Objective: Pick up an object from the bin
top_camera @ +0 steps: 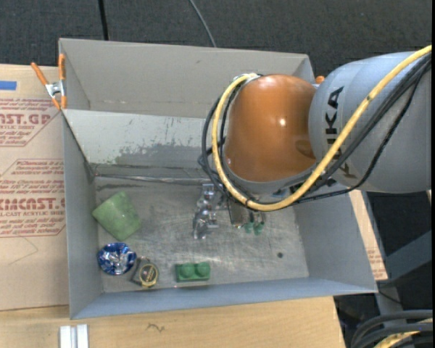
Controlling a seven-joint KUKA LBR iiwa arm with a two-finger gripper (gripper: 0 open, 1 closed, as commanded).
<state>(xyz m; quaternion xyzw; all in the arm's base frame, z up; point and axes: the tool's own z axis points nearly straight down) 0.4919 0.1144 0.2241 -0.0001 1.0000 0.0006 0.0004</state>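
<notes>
My gripper (205, 214) hangs low over the middle of the bin floor, its metal parts showing below the orange cover. A small dark green thing (256, 228) lies just right of it, partly hidden under the arm. A green two-stud toy brick (192, 271) lies on the floor in front of the gripper, near the front wall and apart from it. Nothing shows held in the gripper.
A pale green block (117, 216) sits at the left of the floor. A blue and white round thing (116, 259) and a small gold and black round thing (146, 273) lie in the front left corner. The arm covers the bin's right rear.
</notes>
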